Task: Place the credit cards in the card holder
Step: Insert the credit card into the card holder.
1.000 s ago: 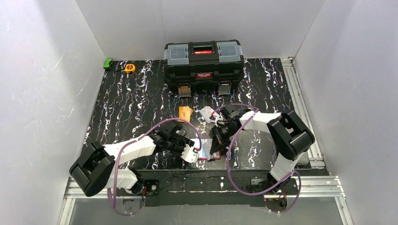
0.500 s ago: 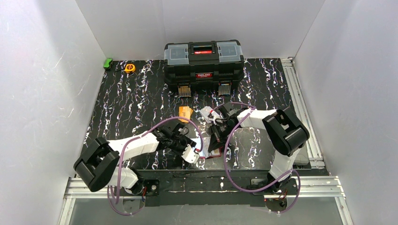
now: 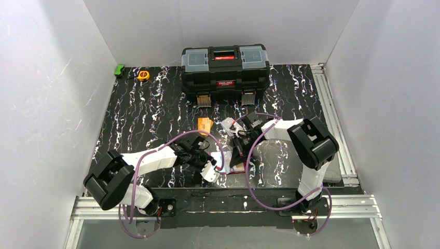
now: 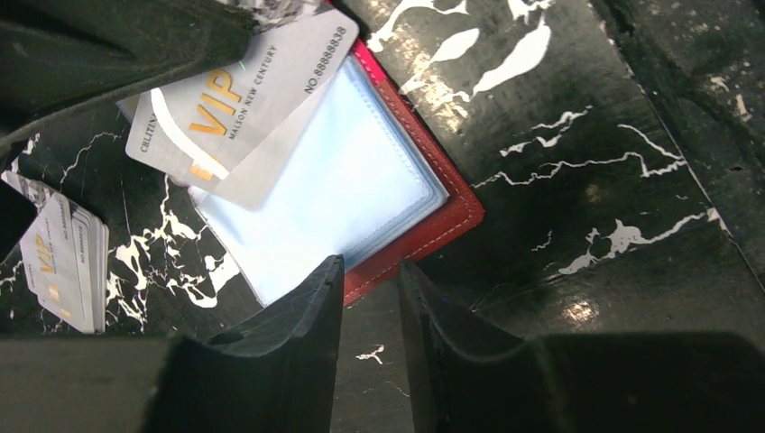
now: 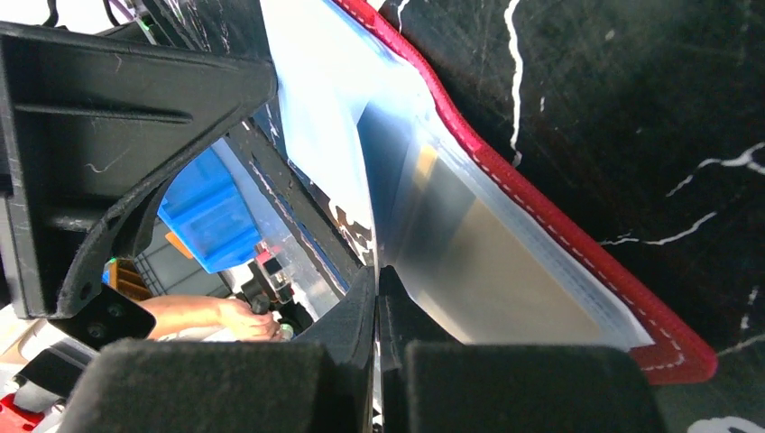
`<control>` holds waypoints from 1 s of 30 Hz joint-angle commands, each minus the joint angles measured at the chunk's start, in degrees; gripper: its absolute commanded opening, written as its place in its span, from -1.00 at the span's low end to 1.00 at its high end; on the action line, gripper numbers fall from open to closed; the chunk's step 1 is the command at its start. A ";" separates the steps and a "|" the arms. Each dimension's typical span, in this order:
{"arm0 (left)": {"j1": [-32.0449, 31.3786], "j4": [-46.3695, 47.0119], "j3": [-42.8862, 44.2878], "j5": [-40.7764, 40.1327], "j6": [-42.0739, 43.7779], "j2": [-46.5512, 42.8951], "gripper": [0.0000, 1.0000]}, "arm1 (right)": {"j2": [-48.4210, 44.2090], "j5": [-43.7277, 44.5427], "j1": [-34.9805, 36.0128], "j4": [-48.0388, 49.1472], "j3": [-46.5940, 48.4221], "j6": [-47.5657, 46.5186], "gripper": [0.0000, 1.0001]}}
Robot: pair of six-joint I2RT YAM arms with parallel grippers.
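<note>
**Top view:** the card holder [image 3: 236, 168] lies open at the near edge of the worktop [image 3: 155, 114], about midway along it. The left gripper [image 3: 211, 174] is just beside it and the right gripper [image 3: 239, 151] is over its far side. An orange pile [image 3: 205, 124] and a whitish pile [image 3: 228, 126] sit mid-worktop, in front of the toolbox [image 3: 225, 70].

**Left wrist:** the holder has a red stitched rim [image 4: 456, 216] and pale clear pockets. A grey credit card [image 4: 239, 90] printed "VIP" lies across its far corner, with its lower end seemingly under a sleeve. A side stack [image 4: 63, 257] rests on the worktop nearby. The left gripper [image 4: 370, 298] is released, with a narrow gap and nothing between the jaws. The red rim sits right at that gap.

**Right wrist:** the right gripper [image 5: 377, 289] is clenched tight on something thin, which looks like a clear sleeve of the holder by the red rim [image 5: 672, 347].

**Handling:** the cards are probably light, stiff and slick, so pinch them by a short edge. The holder looks soft and likely to slide, with floppy sleeves, so pin it by the red rim.
</note>
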 commanded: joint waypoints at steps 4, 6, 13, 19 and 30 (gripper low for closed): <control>-0.23 -17.57 0.07 6.25 11.53 -3.23 -0.82 | 2.02 2.28 -0.77 1.92 1.61 -1.36 -0.97; -0.24 -14.88 -2.18 5.87 12.59 -4.85 -0.83 | 2.31 3.70 -0.85 1.44 1.51 -1.69 -0.97; 0.37 -11.85 0.85 4.11 6.77 -4.27 -0.87 | 1.40 5.14 -0.90 0.94 0.64 -2.02 -0.97; 1.15 -3.22 -0.65 2.72 4.99 -6.79 -0.82 | 1.32 6.24 -0.85 -0.01 1.14 -2.59 -0.97; 1.18 0.88 0.92 3.49 6.42 -0.76 -0.63 | 0.46 7.26 -0.88 0.26 0.84 -2.23 -0.97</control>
